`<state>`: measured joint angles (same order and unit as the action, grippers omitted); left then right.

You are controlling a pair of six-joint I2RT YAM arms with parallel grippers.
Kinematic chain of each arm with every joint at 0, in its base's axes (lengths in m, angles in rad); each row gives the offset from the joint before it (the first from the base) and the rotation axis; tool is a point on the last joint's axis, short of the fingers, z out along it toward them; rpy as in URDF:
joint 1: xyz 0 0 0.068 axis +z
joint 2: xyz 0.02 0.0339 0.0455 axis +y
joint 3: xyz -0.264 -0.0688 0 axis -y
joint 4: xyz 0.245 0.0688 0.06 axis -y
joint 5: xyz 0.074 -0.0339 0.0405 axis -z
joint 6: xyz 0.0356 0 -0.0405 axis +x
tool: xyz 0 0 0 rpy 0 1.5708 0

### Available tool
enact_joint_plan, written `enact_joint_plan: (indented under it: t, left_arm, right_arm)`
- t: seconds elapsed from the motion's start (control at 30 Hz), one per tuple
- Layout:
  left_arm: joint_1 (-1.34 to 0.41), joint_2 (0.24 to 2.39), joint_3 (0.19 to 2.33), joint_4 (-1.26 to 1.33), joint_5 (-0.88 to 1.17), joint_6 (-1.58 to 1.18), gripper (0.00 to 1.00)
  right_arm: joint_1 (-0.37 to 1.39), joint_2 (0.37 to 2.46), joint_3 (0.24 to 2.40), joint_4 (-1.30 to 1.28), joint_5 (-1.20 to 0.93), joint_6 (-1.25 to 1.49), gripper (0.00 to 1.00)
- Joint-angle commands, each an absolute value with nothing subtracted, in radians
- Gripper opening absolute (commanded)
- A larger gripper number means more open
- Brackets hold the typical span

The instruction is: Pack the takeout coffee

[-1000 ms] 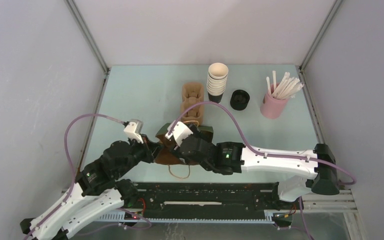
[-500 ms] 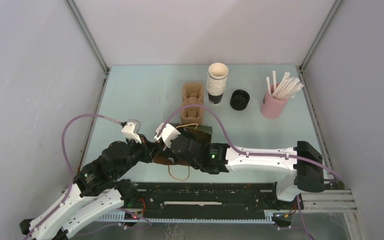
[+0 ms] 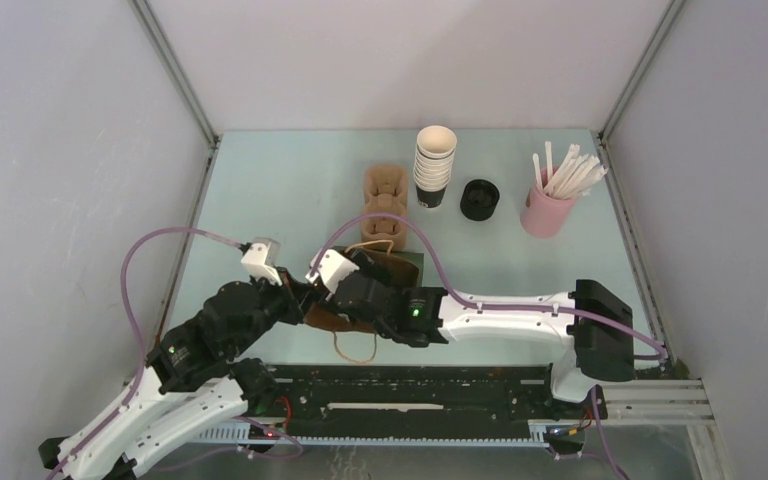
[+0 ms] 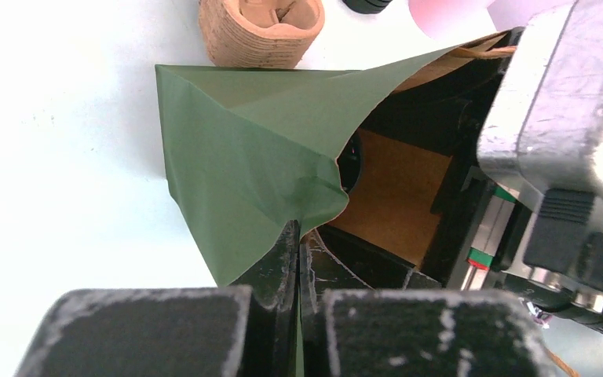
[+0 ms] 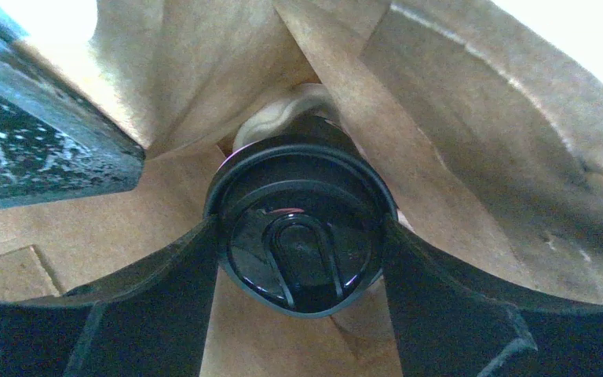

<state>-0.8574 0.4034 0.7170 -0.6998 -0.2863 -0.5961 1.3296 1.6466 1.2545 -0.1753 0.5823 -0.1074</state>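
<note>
The black left fingers (image 4: 279,263) pinch the rim of the green, brown-lined paper bag (image 4: 235,157). Beyond it, a ribbed brown cardboard carrier (image 4: 259,27) stands on the bench (image 4: 63,157).

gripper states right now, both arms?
left gripper: shut, pinching the rim of the green bag.
right gripper: closed on the lidded coffee cup, inside the bag.

Pale-green table (image 3: 260,180) with bag (image 4: 235,173), carriers (image 3: 385,200), cups (image 3: 435,165), lids (image 3: 479,199), straw holder (image 3: 546,212)
</note>
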Motion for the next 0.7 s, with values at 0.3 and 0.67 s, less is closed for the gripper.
enact_joint_plan:
  t: [0.3,0.67]
  left_arm:
    - [-0.861,0.422,0.753,-0.734,-0.295,-0.596,0.00]
    - [-0.861,0.487,0.860,-0.768,-0.289,-0.634,0.02]
  right_arm:
    - [1.297,1.666,1.238,-0.111,0.594,-0.107,0.55]
    - [1.287,1.674,1.289,-0.214,0.548,-0.096,0.55]
